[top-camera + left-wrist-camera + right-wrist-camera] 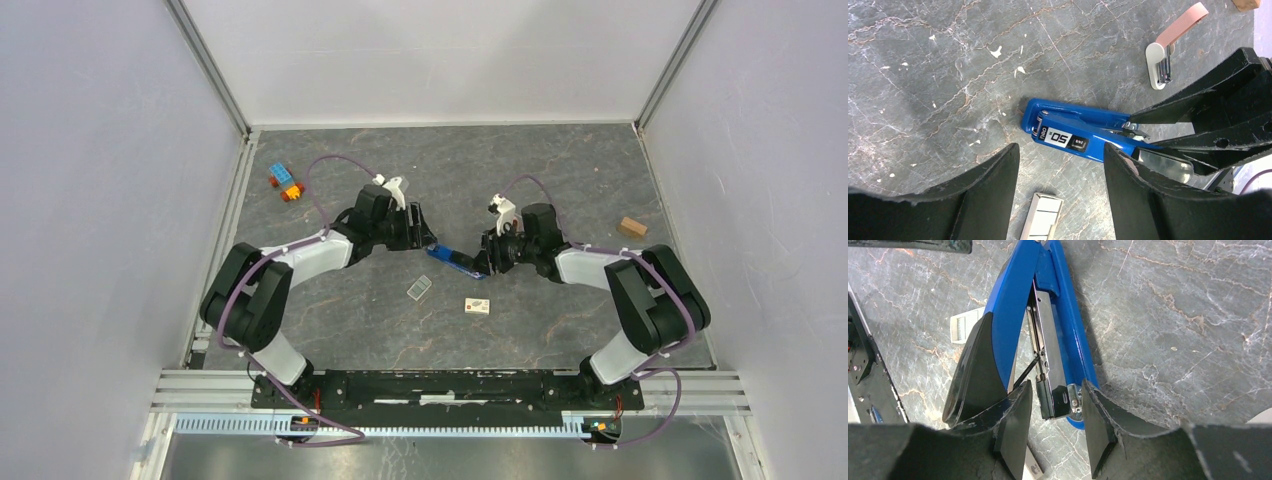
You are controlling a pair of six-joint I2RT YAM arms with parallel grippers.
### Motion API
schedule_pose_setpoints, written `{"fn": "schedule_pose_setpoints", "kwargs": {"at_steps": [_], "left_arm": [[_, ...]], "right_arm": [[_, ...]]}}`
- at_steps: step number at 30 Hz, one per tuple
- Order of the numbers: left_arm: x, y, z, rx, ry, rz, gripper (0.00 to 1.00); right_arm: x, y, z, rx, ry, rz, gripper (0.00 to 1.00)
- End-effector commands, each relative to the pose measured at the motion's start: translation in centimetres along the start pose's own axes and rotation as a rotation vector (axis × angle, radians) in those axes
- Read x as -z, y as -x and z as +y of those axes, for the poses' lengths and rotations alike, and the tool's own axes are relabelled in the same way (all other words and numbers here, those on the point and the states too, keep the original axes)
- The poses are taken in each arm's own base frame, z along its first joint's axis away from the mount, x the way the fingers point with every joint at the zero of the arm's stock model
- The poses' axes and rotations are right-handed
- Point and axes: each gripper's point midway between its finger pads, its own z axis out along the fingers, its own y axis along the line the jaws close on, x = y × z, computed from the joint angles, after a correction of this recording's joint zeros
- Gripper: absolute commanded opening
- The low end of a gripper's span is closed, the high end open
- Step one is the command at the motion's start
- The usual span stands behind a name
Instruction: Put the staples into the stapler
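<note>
The blue stapler (pixel 455 260) is laid mid-table with its cover swung up and the magazine bared. Its front end is clenched by the right gripper (pixel 1057 400), one finger wedged under the cover. The left gripper (pixel 1062 152) is spread wide over the hinge end, empty. Opening is judged done. The staples (pixel 419 289), just nearer and leftward, must next be pinched and laid into the channel.

Stapler (pixel 452 259) mid-table; staples (pixel 419 289) near, front-left of it, apart.
</note>
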Motion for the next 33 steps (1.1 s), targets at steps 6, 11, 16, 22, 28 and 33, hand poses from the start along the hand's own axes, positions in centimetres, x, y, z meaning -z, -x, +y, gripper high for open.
{"fn": "schedule_pose_setpoints", "kwargs": {"at_steps": [6, 11, 16, 22, 28, 33], "left_arm": [[-0.3, 2.3, -1.5, -0.004, -0.035, -0.021, 0.69], [-0.6, 2.4, -1.6, -0.002, -0.038, -0.014, 0.69], [-1.1, 2.3, -1.8, 0.011, -0.055, -0.008, 0.68], [-1.5, 2.4, -2.2, 0.025, -0.080, -0.001, 0.68], [-1.7, 2.2, -2.5, 0.033, -0.098, 0.008, 0.67], [-2.1, 1.6, -2.8, 0.044, -0.116, 0.016, 0.66]], "right_arm": [[3.3, -1.1, -1.8, -0.064, -0.136, 0.079, 0.49], [4.9, -0.2, -2.3, -0.074, -0.211, 0.092, 0.50], [5.8, 0.8, -2.3, -0.071, -0.247, 0.095, 0.53], [6.4, 0.8, -2.3, -0.079, -0.260, 0.091, 0.54], [7.5, 2.5, -2.3, -0.068, -0.304, 0.064, 0.54], [7.8, 4.2, -1.0, -0.058, -0.259, 0.009, 0.58]]}}
